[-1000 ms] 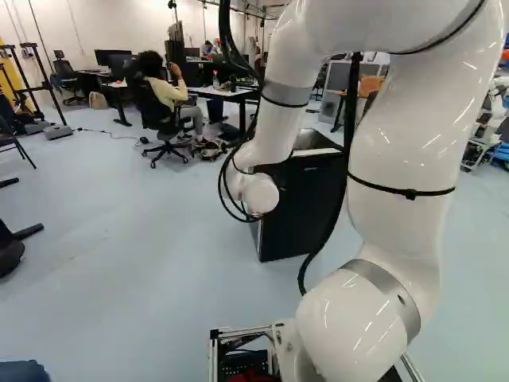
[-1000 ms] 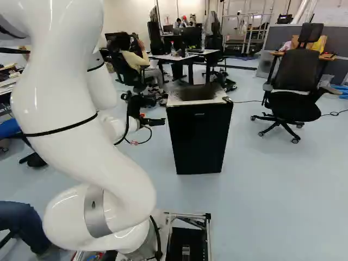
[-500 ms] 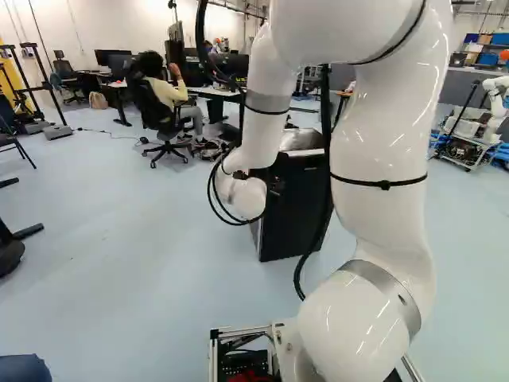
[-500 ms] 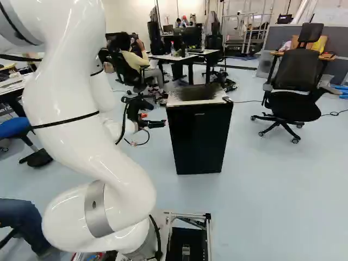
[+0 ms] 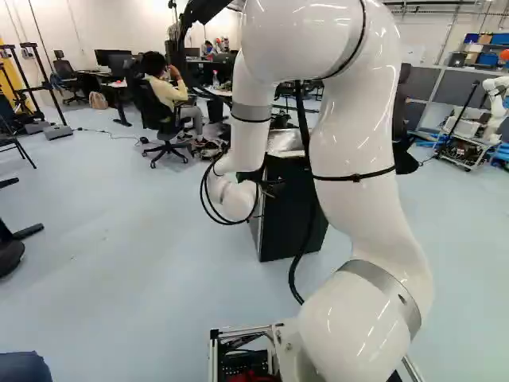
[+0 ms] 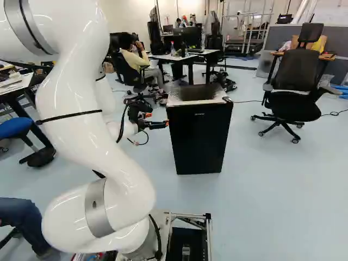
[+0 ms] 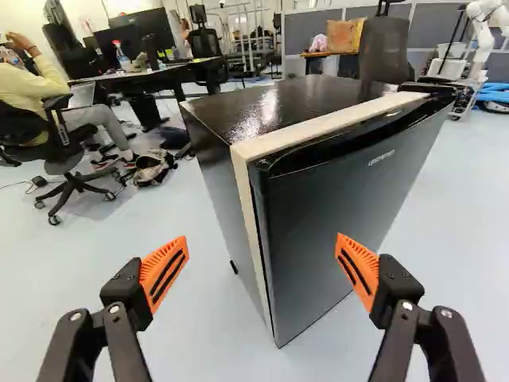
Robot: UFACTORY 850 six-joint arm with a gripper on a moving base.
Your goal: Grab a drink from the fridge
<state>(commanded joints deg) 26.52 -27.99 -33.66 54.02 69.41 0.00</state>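
Gripper (image 7: pixel 262 241) is now brought nearer the fridge (image 7: pixel 342 207), fingers spread apart; door edge likely being lined up for opening.

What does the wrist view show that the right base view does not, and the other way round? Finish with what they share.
Only the wrist view: another robot, white, standing beyond the fridge.
Only the right base view: the white arm that carries the gripper, and a blue stool.
Both: the fridge with its door closed, the gripper, and a black office chair.
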